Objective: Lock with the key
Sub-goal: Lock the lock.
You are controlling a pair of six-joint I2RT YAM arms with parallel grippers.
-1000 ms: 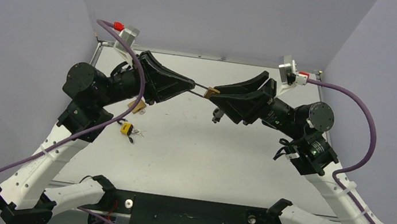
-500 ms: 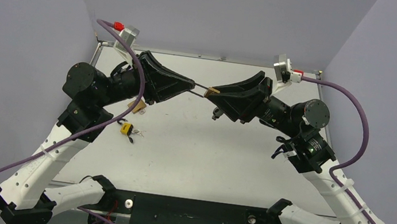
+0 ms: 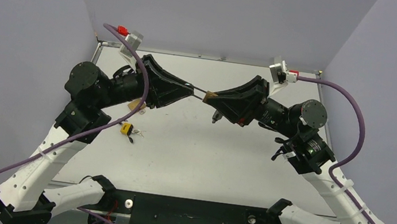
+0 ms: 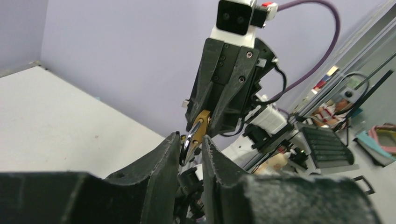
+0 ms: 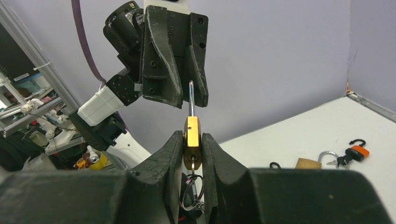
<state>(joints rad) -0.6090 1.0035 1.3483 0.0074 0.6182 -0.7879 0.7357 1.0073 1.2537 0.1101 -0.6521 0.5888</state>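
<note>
Above mid-tabletop (image 3: 196, 158) | padlock (image 5: 192, 133) held in air between the 2 arms, key (image 5: 192, 164) at its underside | right hand (image 5: 191, 140) clamped on brass body | left hand (image 4: 190, 142) fingers slightly apart around shackle (image 4: 185, 147), looks loose | my call: pinch shackle, push straight along shank into body, keep right clamp firm

We count three padlocks: one brass padlock (image 3: 210, 95) raised at 12 o'clock, and a second brass padlock (image 3: 138, 106) and a yellow padlock (image 3: 125, 129) lying toward 9 o'clock. One key ring (image 5: 191, 185). Two robot arms: left arm (image 3: 89, 89), right arm (image 3: 305, 117).
</note>
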